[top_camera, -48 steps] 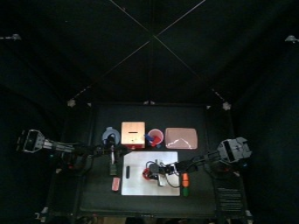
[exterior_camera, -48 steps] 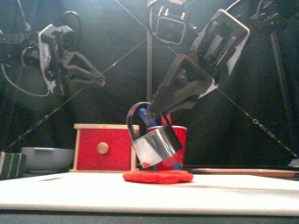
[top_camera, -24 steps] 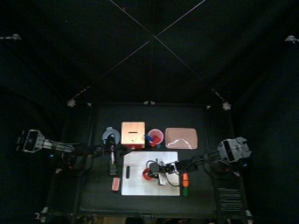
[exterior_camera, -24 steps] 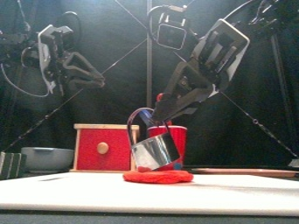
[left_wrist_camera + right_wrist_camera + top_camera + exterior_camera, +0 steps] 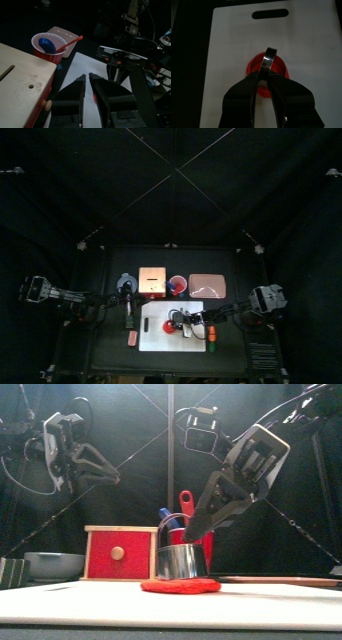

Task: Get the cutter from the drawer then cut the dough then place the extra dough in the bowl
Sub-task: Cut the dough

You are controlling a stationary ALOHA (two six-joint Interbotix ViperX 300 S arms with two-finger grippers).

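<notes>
The round metal cutter (image 5: pixel 178 560) stands upright on the flat red dough (image 5: pixel 181 585), which lies on the white cutting board (image 5: pixel 231 60). My right gripper (image 5: pixel 198 534) comes down from the right and is shut on the cutter's wire handle. In the right wrist view the cutter (image 5: pixel 268 59) shows from above over the dough (image 5: pixel 281 70). My left gripper (image 5: pixel 91 466) hangs high at the left with its jaws together and holds nothing. The blue-grey bowl (image 5: pixel 51 564) sits at the left beside the wooden box (image 5: pixel 120 552), whose red drawer front is closed.
Behind the cutter stands the red cup (image 5: pixel 50 47) with a blue knife (image 5: pixel 47 44) and a red knife (image 5: pixel 73 41). The pink tray (image 5: pixel 207 286) lies at the back right. A dark green striped toy (image 5: pixel 11 572) is at the far left.
The cutter was tilted just above the dough; it now stands upright on it. The right gripper has moved slightly down and sideways. The left arm has not moved.
</notes>
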